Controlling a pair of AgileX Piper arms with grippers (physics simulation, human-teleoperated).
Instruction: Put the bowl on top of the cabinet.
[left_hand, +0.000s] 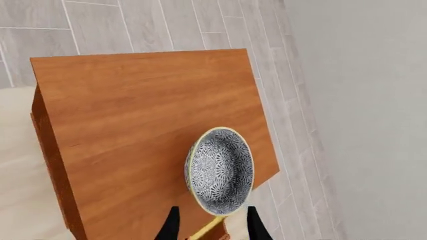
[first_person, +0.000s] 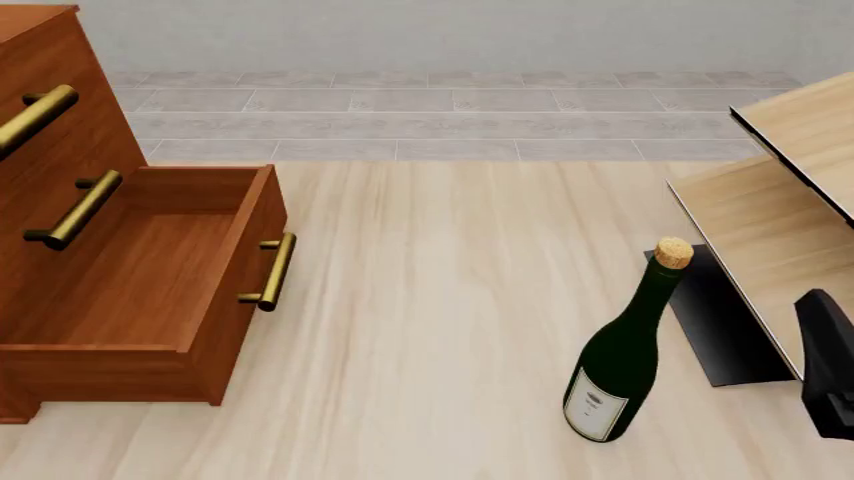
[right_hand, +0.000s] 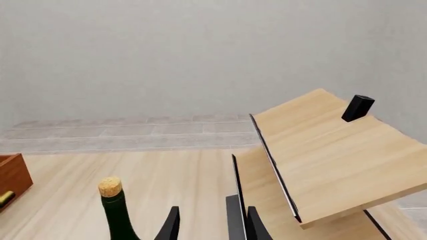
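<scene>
The left gripper (left_hand: 212, 225) has let go of the bowl (left_hand: 219, 171), tipped on edge, seemingly just above the cabinet (left_hand: 140, 120) top, with its jaws spread either side.

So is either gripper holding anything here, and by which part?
No, the left gripper has let go of the bowl, tipped on edge over the cabinet top. The right gripper holds nothing.

**Arms Apart, Left Gripper Open**

The left gripper (left_hand: 211, 225) hung above the cabinet (left_hand: 153, 135), its fingers open and the bowl (left_hand: 220, 170) let go. The right gripper (right_hand: 211, 224) stood with fingers spread, well apart from the cabinet.
</scene>
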